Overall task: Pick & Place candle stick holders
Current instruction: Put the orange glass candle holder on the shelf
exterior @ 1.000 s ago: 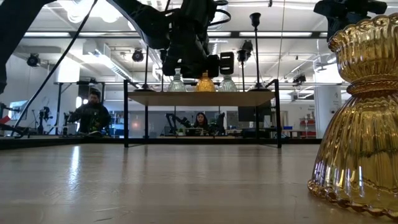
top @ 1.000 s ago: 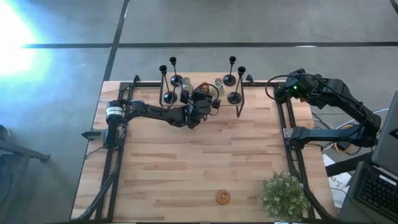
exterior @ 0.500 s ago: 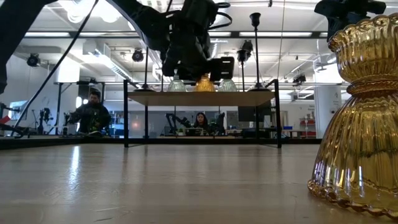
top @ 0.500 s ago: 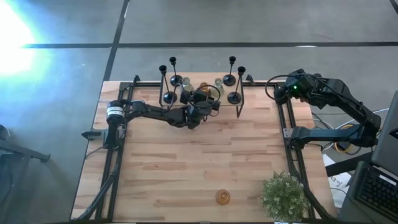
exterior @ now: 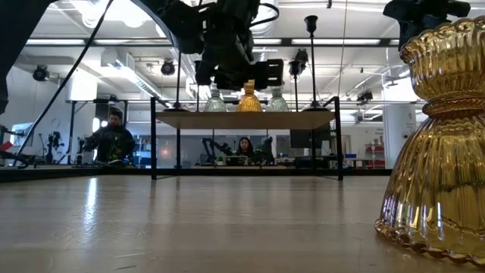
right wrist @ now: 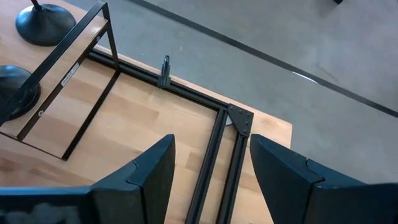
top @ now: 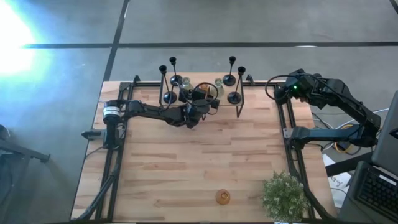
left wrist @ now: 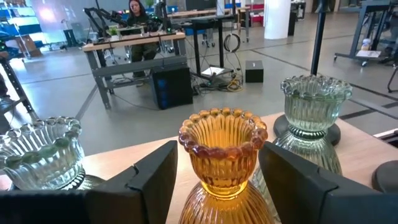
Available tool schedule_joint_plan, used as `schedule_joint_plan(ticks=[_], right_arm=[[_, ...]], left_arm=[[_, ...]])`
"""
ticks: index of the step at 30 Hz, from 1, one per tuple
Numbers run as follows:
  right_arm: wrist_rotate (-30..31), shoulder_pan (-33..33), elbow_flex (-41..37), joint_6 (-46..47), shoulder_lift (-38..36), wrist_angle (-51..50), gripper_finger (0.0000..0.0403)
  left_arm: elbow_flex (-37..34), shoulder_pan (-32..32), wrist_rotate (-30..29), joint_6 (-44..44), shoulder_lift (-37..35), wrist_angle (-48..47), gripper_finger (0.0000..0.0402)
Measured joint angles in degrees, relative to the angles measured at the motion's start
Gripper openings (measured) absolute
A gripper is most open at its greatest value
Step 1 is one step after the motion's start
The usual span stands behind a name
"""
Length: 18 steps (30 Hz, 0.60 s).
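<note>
Around amber holder [left wrist: 222, 155]: left end effector [left wrist: 216, 180], open.

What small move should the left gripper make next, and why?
Probably close the fingers. The left gripper is open, with one finger on each side of the amber holder on the shelf, and does not seem to touch it yet. The right gripper waits open at the table's far right corner.

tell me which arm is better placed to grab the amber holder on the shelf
Left. Its open pincer already straddles the amber holder on the raised shelf, a finger on each side. The right pincer waits open over the table's far right corner.
</note>
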Motion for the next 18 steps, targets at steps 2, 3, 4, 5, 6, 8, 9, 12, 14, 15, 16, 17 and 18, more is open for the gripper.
schedule_joint_plan(ticks=[2,3,4,5,6,8,9,12,14,15,16,17,18], right_arm=[[0.0,0.0,0.0,0.0,0.0,0.0,0.0203],[0.0,0.0,0.0,0.0,0.0,0.0,0.0203],[0.0,0.0,0.0,0.0,0.0,0.0,0.0203],[0.0,0.0,0.0,0.0,0.0,0.0,0.0203],[0.0,0.0,0.0,0.0,0.0,0.0,0.0203],[0.0,0.0,0.0,0.0,0.0,0.0,0.0203],[0.0,0.0,0.0,0.0,0.0,0.0,0.0203],[0.0,0.0,0.0,-0.1,0.0,0.0,0.0203],[0.0,0.0,0.0,-0.2,0.0,0.0,0.0203],[0.0,0.0,0.0,-0.2,0.0,0.0,0.0203],[0.0,0.0,0.0,-0.2,0.0,0.0,0.0203],[0.0,0.0,0.0,-0.2,0.0,0.0,0.0203],[0.0,0.0,0.0,-0.2,0.0,0.0,0.0203]], left_arm=[[0.0,0.0,0.0,0.0,0.0,0.1,0.0229],[0.0,0.0,0.1,0.0,0.0,0.1,0.0229],[0.0,0.0,0.6,0.0,0.0,0.2,0.0230],[0.0,0.0,0.8,-0.1,0.0,0.5,0.0230],[0.0,0.0,1.1,-0.1,0.0,0.6,0.0230],[0.0,0.0,2.0,-0.2,-0.1,0.6,0.0230],[0.1,0.0,2.3,-0.2,-0.1,0.6,0.0230],[0.1,0.0,2.4,-0.2,-0.1,0.6,0.0230],[0.1,0.0,2.4,-0.2,-0.2,0.6,0.0230],[0.1,0.0,2.4,-0.2,-0.3,0.6,0.0230],[0.1,0.0,2.4,-0.1,-0.3,0.6,0.0230],[0.1,0.0,2.4,0.1,-0.5,0.6,0.0230],[0.1,0.0,2.4,0.5,-0.8,0.6,0.0230]])
